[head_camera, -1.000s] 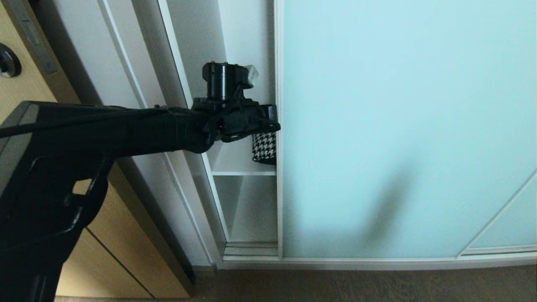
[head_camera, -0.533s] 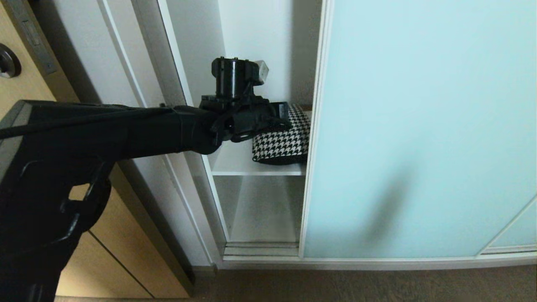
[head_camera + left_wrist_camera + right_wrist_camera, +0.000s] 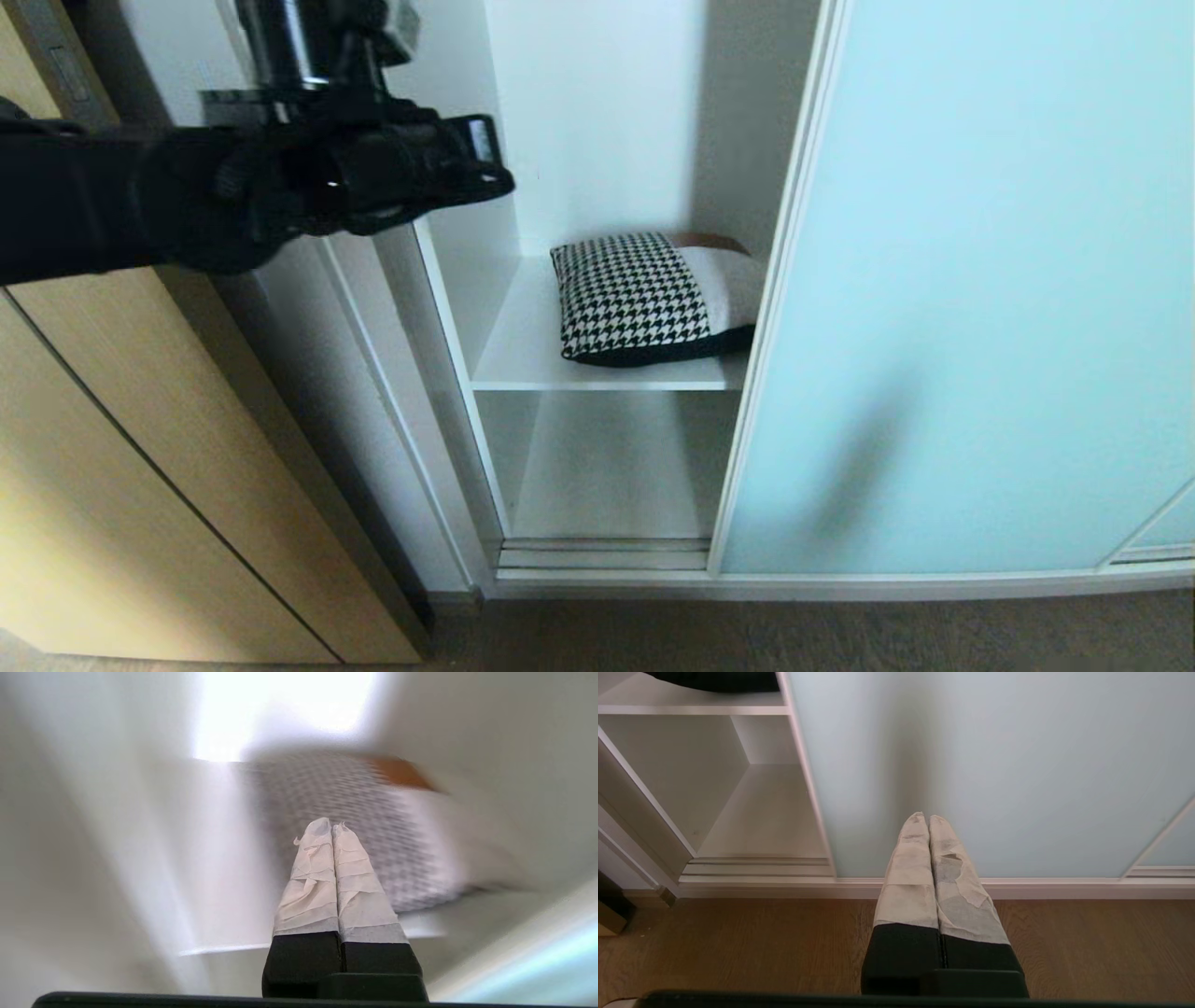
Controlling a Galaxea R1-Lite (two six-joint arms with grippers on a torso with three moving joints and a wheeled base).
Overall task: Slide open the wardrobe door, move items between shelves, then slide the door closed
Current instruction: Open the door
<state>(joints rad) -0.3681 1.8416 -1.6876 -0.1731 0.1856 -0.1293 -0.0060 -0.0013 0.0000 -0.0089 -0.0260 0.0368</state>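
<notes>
One sliding wardrobe door (image 3: 980, 280), one cushion (image 3: 649, 299), two shelves (image 3: 523, 359), two hands (image 3: 331, 828).

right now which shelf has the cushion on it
The upper shelf holds the houndstooth cushion, which lies flat on it. The compartment below it shows only bare white board.

A home bedroom: sliding wardrobe door (image 3: 980, 280), cushion (image 3: 653, 299), wood floor (image 3: 738, 947).

A white shelf (image 3: 523, 359) carries the houndstooth cushion (image 3: 644, 299), lying flat, below and beyond the left gripper (image 3: 485, 173). The lower shelf (image 3: 607, 485) sits farther beneath.
</notes>
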